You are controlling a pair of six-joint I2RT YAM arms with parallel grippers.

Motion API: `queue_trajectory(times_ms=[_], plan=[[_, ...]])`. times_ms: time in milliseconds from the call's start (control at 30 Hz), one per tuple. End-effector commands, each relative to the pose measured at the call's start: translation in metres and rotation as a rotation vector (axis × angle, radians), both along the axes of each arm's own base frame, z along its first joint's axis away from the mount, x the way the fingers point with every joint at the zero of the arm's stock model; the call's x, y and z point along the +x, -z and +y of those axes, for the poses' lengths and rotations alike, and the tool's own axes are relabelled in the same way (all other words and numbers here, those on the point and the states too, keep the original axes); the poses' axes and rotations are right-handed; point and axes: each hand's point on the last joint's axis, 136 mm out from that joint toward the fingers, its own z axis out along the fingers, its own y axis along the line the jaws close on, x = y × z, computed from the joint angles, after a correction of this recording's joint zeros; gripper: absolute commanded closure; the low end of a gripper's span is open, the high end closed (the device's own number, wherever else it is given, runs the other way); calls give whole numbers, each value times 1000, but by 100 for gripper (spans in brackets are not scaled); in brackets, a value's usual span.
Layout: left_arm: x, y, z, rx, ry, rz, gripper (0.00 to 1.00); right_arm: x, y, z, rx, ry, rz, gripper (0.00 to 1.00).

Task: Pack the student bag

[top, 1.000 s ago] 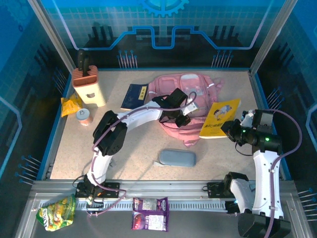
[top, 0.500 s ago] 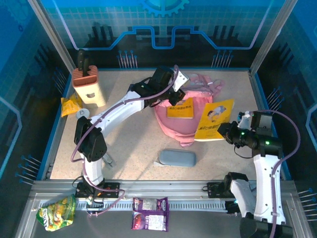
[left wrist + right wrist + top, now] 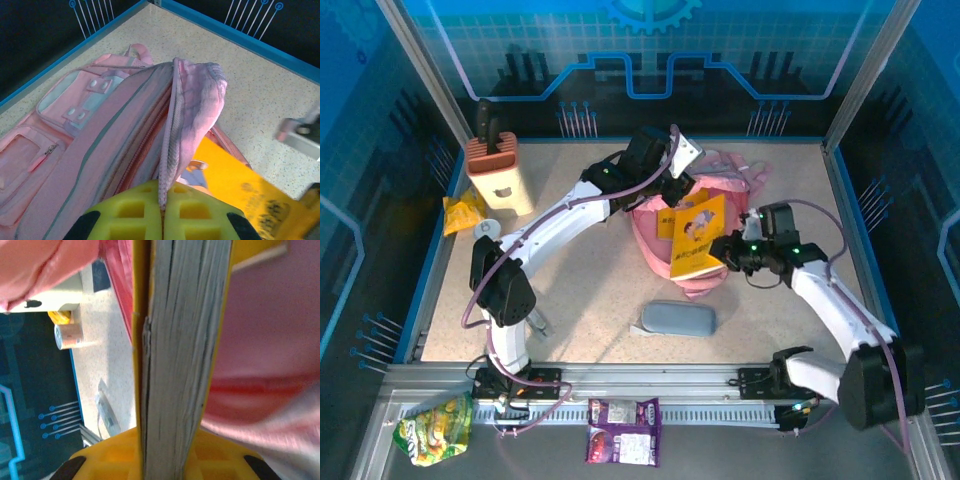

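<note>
So the table [image 3: 580,290] is a speckled beige top with a blue rim, boxed in by metal posts and blue-lit walls with circuit patterns. The pink student bag [image 3: 648,240] sits toward the back middle, a grey pencil case [image 3: 678,318] lies in front of it, and a knife block [image 3: 500,175] stands back left. The left gripper [image 3: 161,202] is clamped on the bag's opening edge, holding the fabric up, and the right gripper [image 3: 170,455] pinches a yellow book [image 3: 695,235] tilted over the bag's mouth.
</note>
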Motion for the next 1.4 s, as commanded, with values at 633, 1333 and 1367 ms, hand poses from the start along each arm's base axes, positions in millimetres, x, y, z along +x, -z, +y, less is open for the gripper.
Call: queue_trajectory(times_ms=[633, 1333, 1367], plan=[[-4, -77, 3, -130, 0, -177, 100, 73, 29, -13, -293, 71, -152, 39], [-10, -79, 2, -137, 24, -162, 98, 102, 70, 16, -443, 39, -242, 80], [-9, -78, 2, -134, 21, -163, 98, 112, 62, 19, -443, 43, -269, 80]])
